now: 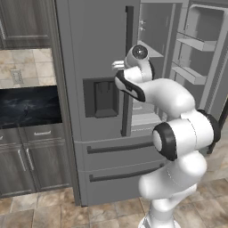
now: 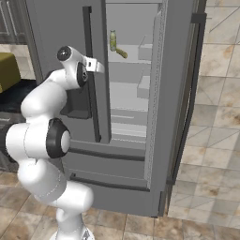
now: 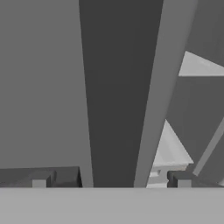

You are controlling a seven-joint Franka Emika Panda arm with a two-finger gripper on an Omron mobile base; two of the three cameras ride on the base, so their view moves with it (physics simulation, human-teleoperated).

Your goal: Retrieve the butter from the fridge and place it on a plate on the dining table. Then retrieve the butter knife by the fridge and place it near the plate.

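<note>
**Three cameras on one open fridge**

The left base view looks forward and down from behind the arm (image 1: 178,133), which rises from the lower right of the frame. It faces the fridge (image 1: 102,53) at close range, with the closed left door at centre and the open compartment at upper right.

The right base view looks at the same fridge (image 2: 61,28) from the other side, with the arm (image 2: 42,136) at lower left and the open right door running down the right of centre. Both views share the closed door's dark handle (image 1: 128,67) (image 2: 91,70) and the shelved interior.

The hand view sits very near that handle (image 3: 118,87), looking along it, with shelves at the right edge.
</note>
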